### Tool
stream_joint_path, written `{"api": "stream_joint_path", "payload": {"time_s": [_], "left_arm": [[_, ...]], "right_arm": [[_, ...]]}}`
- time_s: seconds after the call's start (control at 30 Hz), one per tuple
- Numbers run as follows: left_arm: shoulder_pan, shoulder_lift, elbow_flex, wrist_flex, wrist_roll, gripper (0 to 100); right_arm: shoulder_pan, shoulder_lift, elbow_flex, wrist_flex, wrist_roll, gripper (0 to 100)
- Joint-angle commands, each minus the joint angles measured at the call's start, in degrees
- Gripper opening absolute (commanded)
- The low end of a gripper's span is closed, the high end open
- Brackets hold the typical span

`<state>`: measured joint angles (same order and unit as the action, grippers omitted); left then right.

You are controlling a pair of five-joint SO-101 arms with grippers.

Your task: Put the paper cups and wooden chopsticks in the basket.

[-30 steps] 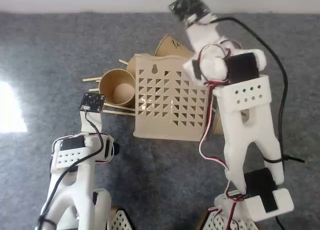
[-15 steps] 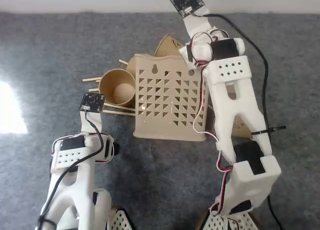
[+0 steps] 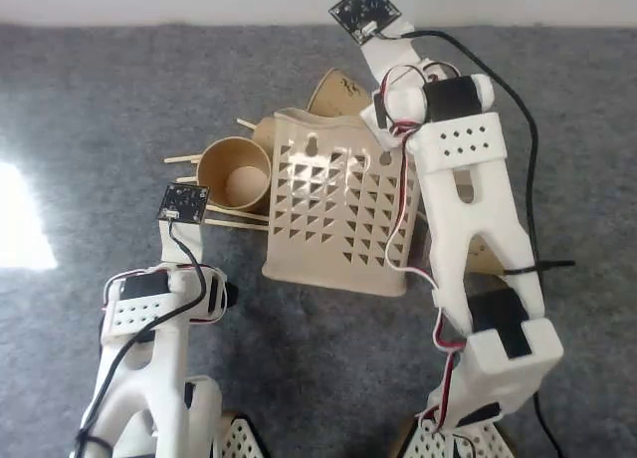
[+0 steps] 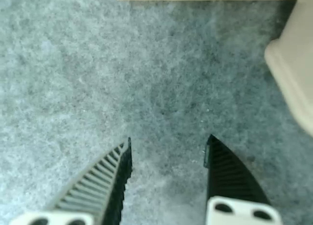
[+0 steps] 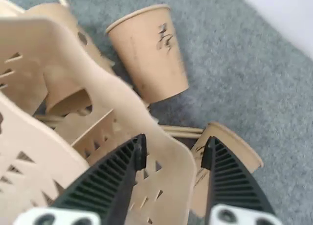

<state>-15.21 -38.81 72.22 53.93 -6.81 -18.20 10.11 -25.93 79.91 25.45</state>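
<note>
Left gripper released and idle; right gripper open around the basket's rim.
The left gripper [image 4: 168, 146] hung with its jaws spread over grey carpet [image 4: 98, 63], nothing between them; just ahead of it lay the wooden chopsticks [image 3: 182, 157] and a paper cup [image 3: 234, 174] standing upright, touching the basket [image 3: 338, 219]; the basket sat tilted; the right gripper [image 5: 176, 142] was open across a corner of its rim; beyond those fingertips a second cup [image 5: 146, 51] lay on its side; a third cup [image 5: 227, 154] lay just beside one finger; every cup and chopstick was outside the basket.
</note>
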Motion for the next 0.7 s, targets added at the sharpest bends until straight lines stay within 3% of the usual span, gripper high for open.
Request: {"api": "stream_joint_path", "payload": {"time_s": [0.0, 0.4, 0.67], "left_arm": [[0.4, -1.3, -0.1, -1.1, -0.2, 23], [0.3, -1.3, -0.1, -1.1, -0.2, 23], [0.3, -1.3, -0.1, -1.1, -0.2, 23]], "right_arm": [[-3.8, -4.4, -0.8, 5.6, 1.0, 20.8], [-7.0, -9.7, -0.8, 20.8, 0.4, 20.9], [-6.8, -23.3, -0.4, 22.7, 0.4, 20.9]]}}
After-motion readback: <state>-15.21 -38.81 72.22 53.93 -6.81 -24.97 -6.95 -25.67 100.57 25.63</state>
